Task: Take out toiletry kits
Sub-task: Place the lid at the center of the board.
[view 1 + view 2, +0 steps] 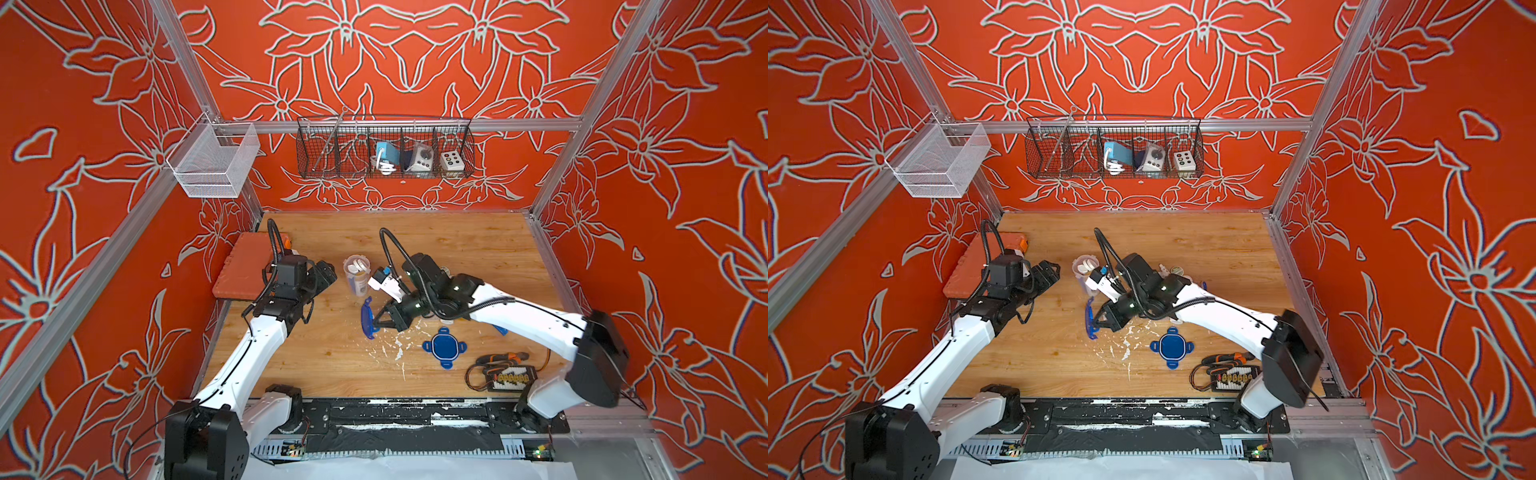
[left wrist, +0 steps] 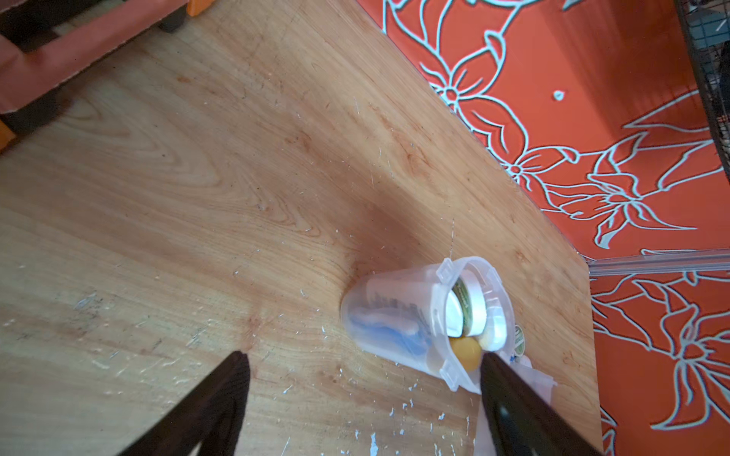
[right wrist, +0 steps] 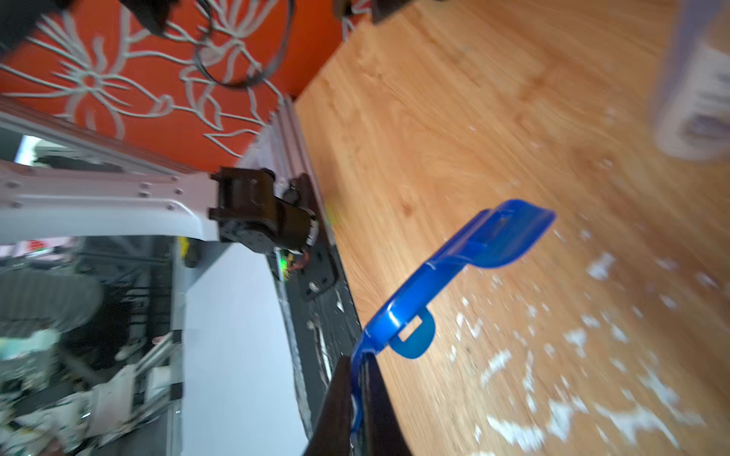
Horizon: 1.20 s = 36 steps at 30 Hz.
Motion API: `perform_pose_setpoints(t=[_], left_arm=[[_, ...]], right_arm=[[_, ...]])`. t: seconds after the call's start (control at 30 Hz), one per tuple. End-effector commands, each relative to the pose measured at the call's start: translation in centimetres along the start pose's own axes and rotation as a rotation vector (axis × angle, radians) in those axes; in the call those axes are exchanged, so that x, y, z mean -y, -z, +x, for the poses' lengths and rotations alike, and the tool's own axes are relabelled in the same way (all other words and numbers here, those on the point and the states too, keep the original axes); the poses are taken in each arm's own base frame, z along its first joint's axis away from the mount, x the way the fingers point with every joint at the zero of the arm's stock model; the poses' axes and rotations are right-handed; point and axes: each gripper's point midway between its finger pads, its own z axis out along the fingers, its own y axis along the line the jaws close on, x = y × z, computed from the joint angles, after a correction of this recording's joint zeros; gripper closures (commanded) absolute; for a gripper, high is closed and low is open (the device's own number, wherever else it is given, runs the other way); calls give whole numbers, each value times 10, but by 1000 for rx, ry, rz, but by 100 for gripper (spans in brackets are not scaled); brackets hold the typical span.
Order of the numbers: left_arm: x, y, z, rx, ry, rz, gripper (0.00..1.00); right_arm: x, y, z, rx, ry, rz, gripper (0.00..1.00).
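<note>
Toiletry kit (image 2: pixel 474 312) sat packed in the open clear tub (image 1: pixel 357 286), upright on the tabletop (image 1: pixel 457 249), at 3 o'clock of my left fingers (image 2: pixel 221 402), which were apart and empty. Right fingers (image 3: pixel 339 406) were clamped on a blue lid (image 3: pixel 454 268). Pieces looked light, stiff, slick; I'd pinch the amber cap (image 2: pixel 466 353).

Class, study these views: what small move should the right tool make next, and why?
Probably lower and release the blue lid onto bare table. The right tool pinches it by its edge, away from the clear tub, which stands open with toiletries inside.
</note>
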Motion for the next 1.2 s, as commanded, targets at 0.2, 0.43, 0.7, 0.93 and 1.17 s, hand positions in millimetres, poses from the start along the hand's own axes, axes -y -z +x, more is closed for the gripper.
perform_pose_setpoints(t=[0.2, 0.43, 0.7, 0.93, 1.17], left_arm=[[6, -23, 4, -89, -20, 15, 15], [-30, -26, 11, -113, 27, -65, 17], [-51, -24, 7, -112, 76, -71, 17], [-50, -30, 13, -149, 86, -49, 18], [-46, -33, 15, -167, 92, -27, 19]], right_arm=[[84, 40, 112, -340, 47, 772, 100], [65, -9, 112, -500, 262, 813, 100], [51, -56, 117, -596, 361, 794, 100], [37, -82, 120, -596, 333, 718, 80], [6, -74, 87, -441, 253, 584, 54]])
